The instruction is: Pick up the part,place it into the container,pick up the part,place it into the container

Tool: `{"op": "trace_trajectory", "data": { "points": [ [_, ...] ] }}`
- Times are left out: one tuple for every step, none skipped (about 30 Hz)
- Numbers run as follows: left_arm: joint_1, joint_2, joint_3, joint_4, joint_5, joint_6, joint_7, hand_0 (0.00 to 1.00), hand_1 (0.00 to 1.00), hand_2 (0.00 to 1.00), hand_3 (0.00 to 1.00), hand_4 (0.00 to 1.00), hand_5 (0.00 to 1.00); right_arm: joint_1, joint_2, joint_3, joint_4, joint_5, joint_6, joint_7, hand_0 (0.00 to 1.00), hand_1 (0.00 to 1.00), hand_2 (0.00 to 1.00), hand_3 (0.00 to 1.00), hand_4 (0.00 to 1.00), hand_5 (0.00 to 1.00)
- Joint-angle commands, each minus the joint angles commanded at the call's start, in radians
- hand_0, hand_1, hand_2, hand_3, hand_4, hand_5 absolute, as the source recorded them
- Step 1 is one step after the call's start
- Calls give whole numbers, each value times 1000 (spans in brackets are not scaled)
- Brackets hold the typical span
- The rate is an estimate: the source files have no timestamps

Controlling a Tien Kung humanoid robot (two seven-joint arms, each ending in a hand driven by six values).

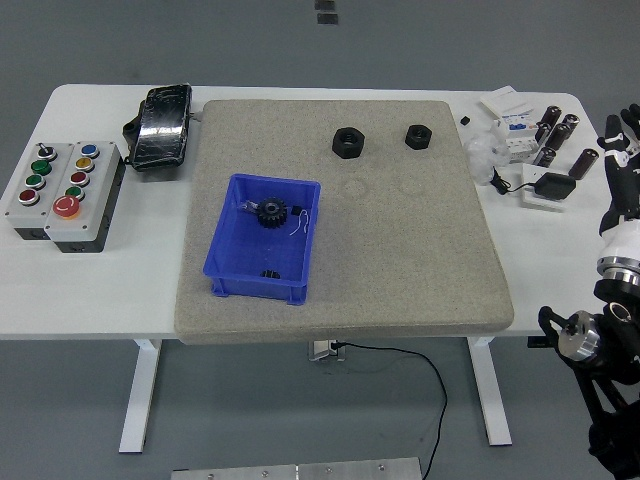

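right hand (622,150) off bench edge, fingers spread, empty | hex nut (349,142) on mat: looks rigid, heavy-ish, smooth | grip across opposite flats | bin (225,235) holds gear (270,212)

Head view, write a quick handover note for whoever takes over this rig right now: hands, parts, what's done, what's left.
Right hand: at the table's right edge, fingers spread, holding nothing. Left hand: out of view.
Blue bin: on the left half of the grey mat. It holds a black gear and a small dark part near its front wall.
Two black nuts, the larger and the smaller, sit at the mat's far edge, outside the bin.
Done: parts already in the bin, by the look of it.
Left: probably pick up each nut and place it in the bin.
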Motion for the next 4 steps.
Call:
{"op": "trace_trajectory", "data": {
  "points": [
    [0, 0, 0, 0, 0, -1, 0, 629, 552, 534, 606, 662, 372, 0, 0, 1, -1, -1, -1, -1, 679, 708, 752, 707, 880, 397],
    [0, -1, 0, 0, 0, -1, 0, 629, 552, 534, 606, 662, 372, -1, 0, 2, -2, -3, -3, -3, 679, 708, 752, 707, 880, 397],
    [1, -1, -1, 0, 0, -1, 0, 629, 552, 534, 606, 662, 372, -1, 1, 2, -3, -5, -5, -5, 679, 708, 752, 707, 880, 397],
    [1, -1, -1, 0, 0, -2, 0, 629, 552, 534, 606, 662, 372, -1, 1, 2, -4, -7, -6, -7, 679, 708, 752, 707, 880, 397]
  ]
}}
